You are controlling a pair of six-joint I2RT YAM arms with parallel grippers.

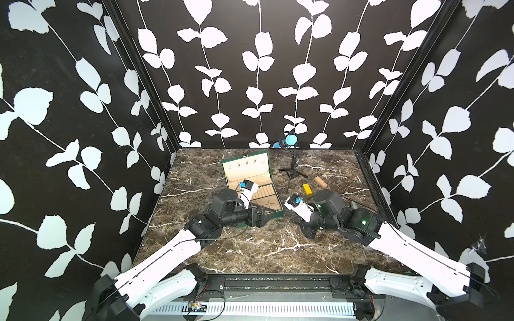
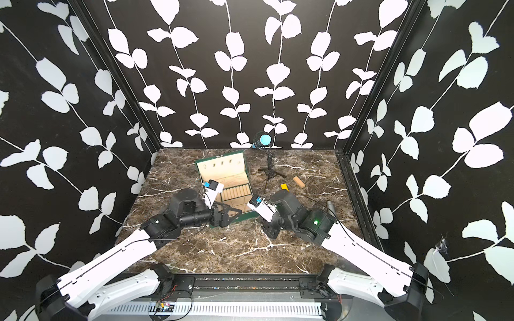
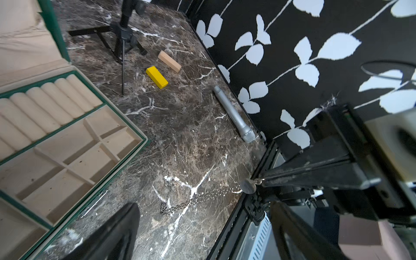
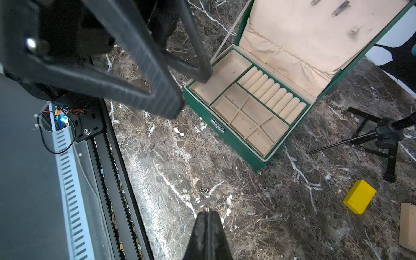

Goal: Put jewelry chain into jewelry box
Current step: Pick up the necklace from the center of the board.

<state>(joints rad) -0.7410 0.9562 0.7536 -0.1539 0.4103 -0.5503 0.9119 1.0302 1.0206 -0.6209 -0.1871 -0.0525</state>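
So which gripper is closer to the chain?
Right. The right gripper is shut on the jewelry chain; the left gripper hangs open by the jewelry box, apart from the chain.

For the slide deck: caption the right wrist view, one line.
Right gripper shut on one end of the jewelry chain, open jewelry box beyond on the marble table.

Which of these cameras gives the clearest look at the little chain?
The left wrist view: the jewelry chain stretches across the marble to the right gripper pinching its end. The right wrist view shows only a few links beyond the shut tips. In both top views it is a faint trace, barely visible.
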